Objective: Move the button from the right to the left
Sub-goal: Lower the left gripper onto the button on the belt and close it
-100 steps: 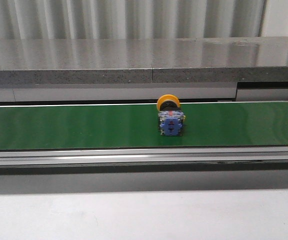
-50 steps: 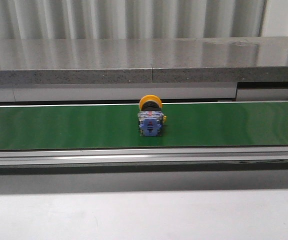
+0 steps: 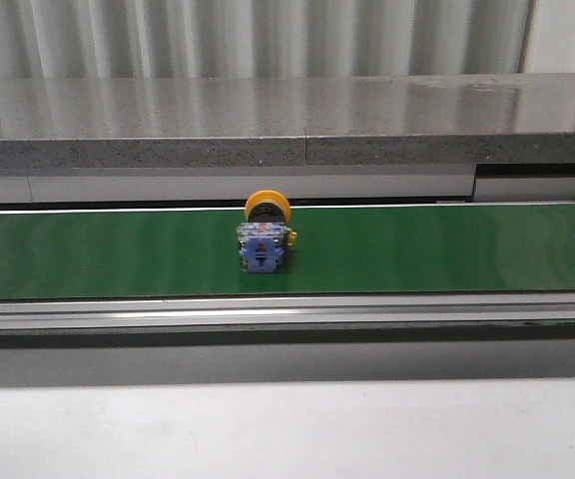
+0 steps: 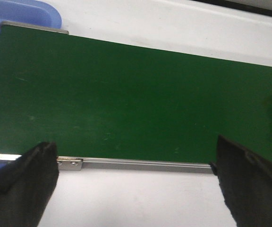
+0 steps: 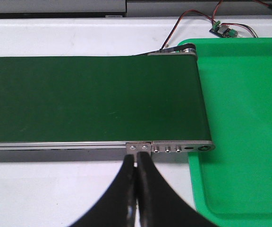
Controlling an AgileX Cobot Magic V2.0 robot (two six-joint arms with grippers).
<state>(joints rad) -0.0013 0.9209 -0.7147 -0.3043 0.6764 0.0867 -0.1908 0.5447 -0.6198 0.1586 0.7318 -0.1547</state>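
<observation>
While unheld, button (image 3: 265, 236) beside left hand (image 4: 136, 182).

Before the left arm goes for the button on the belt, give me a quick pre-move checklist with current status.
1. Button on the green belt, body end facing the camera: ok.
2. Left tool open, fingers wide apart: ok.
3. Button between the left fingers: not ok; only its yellow edge shows at the side of the left wrist view.
4. Right tool shut, empty, off the belt: ok.
5. Blue bin at the belt's end has room: cannot tell.
</observation>
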